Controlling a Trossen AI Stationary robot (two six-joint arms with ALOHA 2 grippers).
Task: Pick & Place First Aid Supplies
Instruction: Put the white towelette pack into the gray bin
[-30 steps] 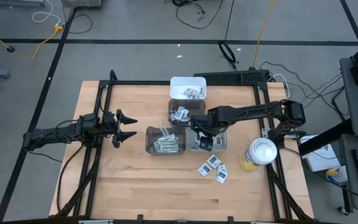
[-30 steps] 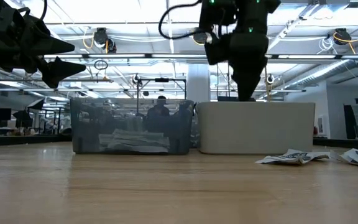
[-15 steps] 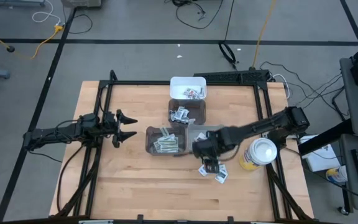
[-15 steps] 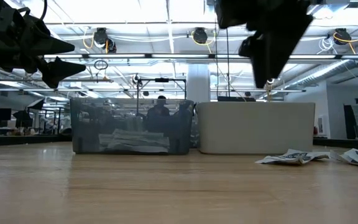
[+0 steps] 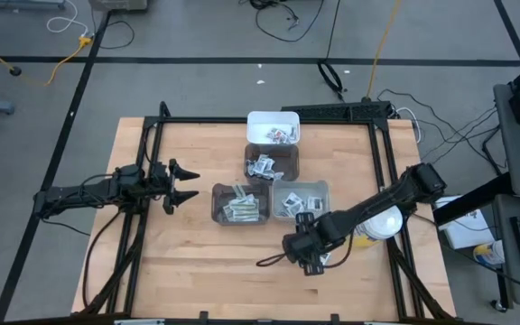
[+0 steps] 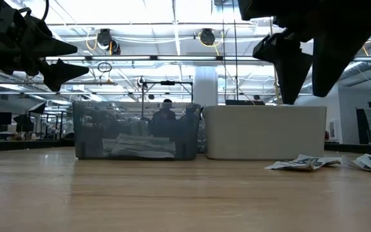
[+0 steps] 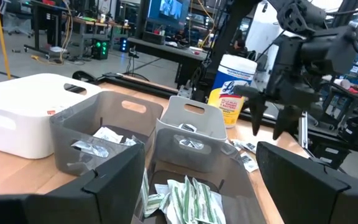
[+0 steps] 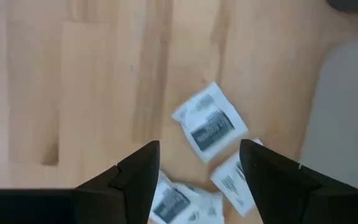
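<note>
Loose first aid supplies, square white sachets with dark print [image 8: 210,126] [image 8: 234,180] [image 8: 171,203], lie flat on the wooden table near its front right; the low view shows them too [image 6: 301,163]. My right gripper [image 8: 201,180] [image 5: 307,256] hangs open above them, pointing steeply down, clear of the wood, and touches nothing. More packets fill the bins: green-striped ones in a dark bin [image 5: 239,204], sachets in the light grey bin [image 5: 300,198]. My left gripper [image 5: 183,183] waits open and level at the table's left side.
Two more bins stand behind these, a dark one [image 5: 272,163] and a white one [image 5: 273,127]. A yellow canister with a white lid [image 5: 379,222] stands right of my right arm. Black frame rails [image 5: 152,153] run along the table's edges. Bare wood lies toward the near left.
My right gripper has swung from above the light grey bin toward the table's near edge, rolling somewhat as it went, and now hangs over the loose sachets. The sachets lie where they did.
</note>
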